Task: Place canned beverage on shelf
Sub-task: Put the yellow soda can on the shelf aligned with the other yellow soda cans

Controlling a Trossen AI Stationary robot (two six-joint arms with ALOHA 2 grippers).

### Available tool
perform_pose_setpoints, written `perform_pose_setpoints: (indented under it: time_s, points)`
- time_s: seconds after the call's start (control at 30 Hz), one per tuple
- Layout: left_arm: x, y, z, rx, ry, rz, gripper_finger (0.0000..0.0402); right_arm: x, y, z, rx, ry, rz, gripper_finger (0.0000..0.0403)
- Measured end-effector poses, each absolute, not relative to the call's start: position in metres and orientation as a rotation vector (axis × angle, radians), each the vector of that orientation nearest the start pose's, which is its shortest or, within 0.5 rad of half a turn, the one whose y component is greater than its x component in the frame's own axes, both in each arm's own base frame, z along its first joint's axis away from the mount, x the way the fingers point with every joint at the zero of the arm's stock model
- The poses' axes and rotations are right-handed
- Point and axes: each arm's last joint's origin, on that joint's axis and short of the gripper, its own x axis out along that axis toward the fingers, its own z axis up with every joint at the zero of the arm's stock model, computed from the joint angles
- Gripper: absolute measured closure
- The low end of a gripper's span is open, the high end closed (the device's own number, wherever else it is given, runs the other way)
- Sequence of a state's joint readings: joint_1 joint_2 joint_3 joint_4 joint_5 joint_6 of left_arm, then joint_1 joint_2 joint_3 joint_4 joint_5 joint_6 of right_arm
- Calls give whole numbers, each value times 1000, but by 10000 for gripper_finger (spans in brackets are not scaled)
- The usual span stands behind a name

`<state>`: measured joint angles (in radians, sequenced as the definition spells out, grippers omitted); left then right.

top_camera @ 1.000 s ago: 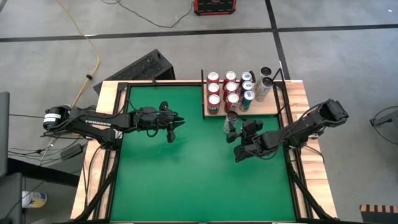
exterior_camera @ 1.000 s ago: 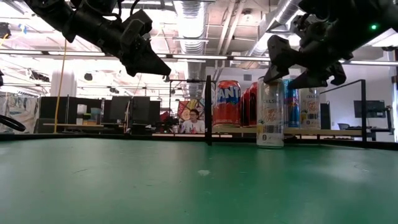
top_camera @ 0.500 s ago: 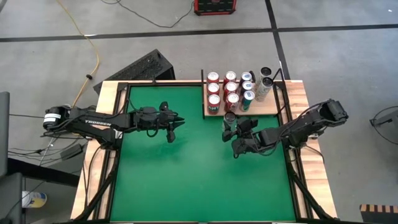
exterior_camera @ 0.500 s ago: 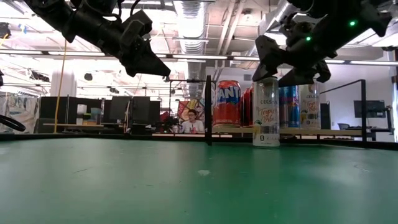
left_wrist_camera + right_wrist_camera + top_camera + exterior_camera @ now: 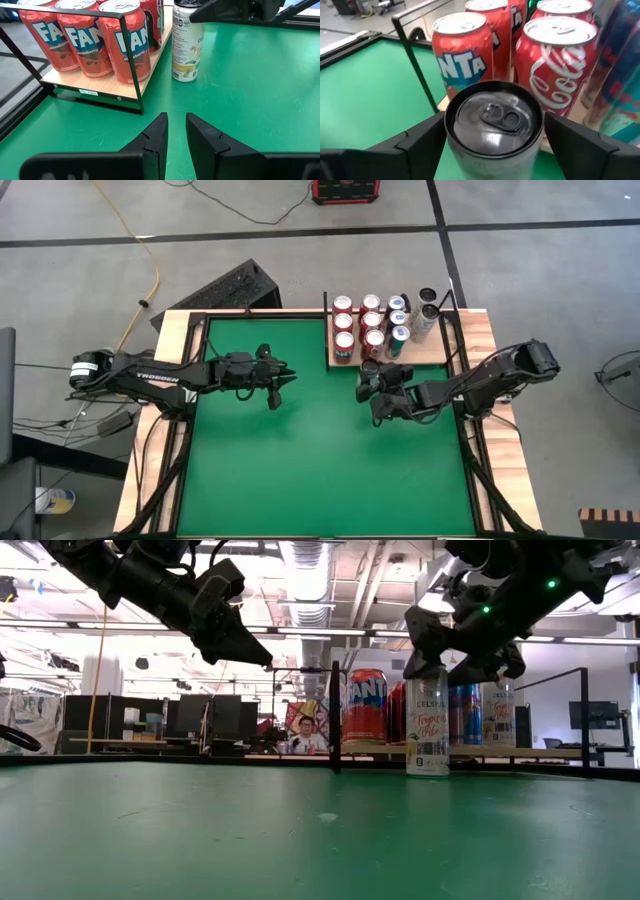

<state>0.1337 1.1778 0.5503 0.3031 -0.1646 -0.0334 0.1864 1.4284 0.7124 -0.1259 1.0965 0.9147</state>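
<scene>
On my left, bare green table (image 5: pixel 290 470) and my left gripper (image 5: pixel 284 379) slightly open, hovering. Rightward, my right gripper (image 5: pixel 372 381) straddles the slim Celsius can (image 5: pixel 428 722) standing just beside the shelf (image 5: pixel 425 355) edge, fingers (image 5: pixel 417 142) spread wide.

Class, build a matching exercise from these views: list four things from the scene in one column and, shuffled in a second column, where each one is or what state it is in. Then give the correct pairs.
Column 1
1. tall slim white can
2. red Fanta cans
3. left gripper
4. right gripper

Column 2
A. slightly open, above the green table's middle
B. standing on the green surface, beside the shelf
C. open, fingers either side of the white can's top
D. upright on the pale wooden shelf

Pairs: 1-B, 2-D, 3-A, 4-C
</scene>
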Motion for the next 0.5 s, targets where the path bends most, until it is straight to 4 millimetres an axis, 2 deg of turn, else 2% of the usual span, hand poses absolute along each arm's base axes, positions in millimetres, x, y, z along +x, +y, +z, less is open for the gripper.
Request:
perform_pose_setpoints:
  time_s: [0.27,0.5]
  points:
    - [241,37,221,-24,321,301,345,262,22,188,309,274,-1044,122]
    - [241,37,221,-24,328,300,345,255,27,194,293,309,-1002,125]
